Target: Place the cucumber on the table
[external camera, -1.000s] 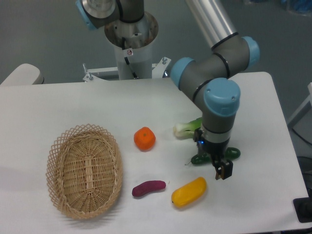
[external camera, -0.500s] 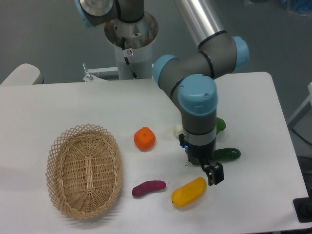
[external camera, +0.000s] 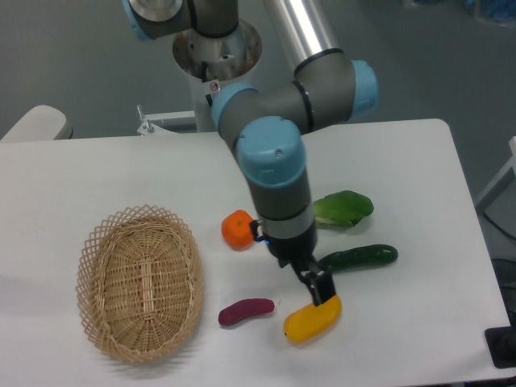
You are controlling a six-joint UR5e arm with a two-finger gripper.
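Since a second ago the arm is swinging away to the image's left: the claw [external camera: 321, 288], which was hanging right at the cucumber [external camera: 359, 257], is now sitting clear of it, well above the bench [external camera: 419, 177] and, in the picture, over the near end of the yellow vegetable [external camera: 312, 318]. The cucumber is lying flat on the white bench to the claw's right in the picture and slightly farther back, free of the fingers, its dark green skin glossy and its body slim and gently curved. With the wrist gone from in front of its leaves, the bok choy [external camera: 343, 208] is now partly showing beyond the cucumber, leafy and light green with a crinkled surface. The claw is holding nothing; whether its dark fingers are parted or together cannot be told at this size. The yellow vegetable is smooth, waxy and bean-shaped. Left of the claw a small purple eggplant-like piece [external camera: 246, 310] is resting, matte and stubby, and farther back on that side a round orange fruit [external camera: 239, 229] is sitting right beside the arm's grey wrist. Far to the left lies an oval wicker basket [external camera: 139, 281], its weave open and lattice-like at the rim.
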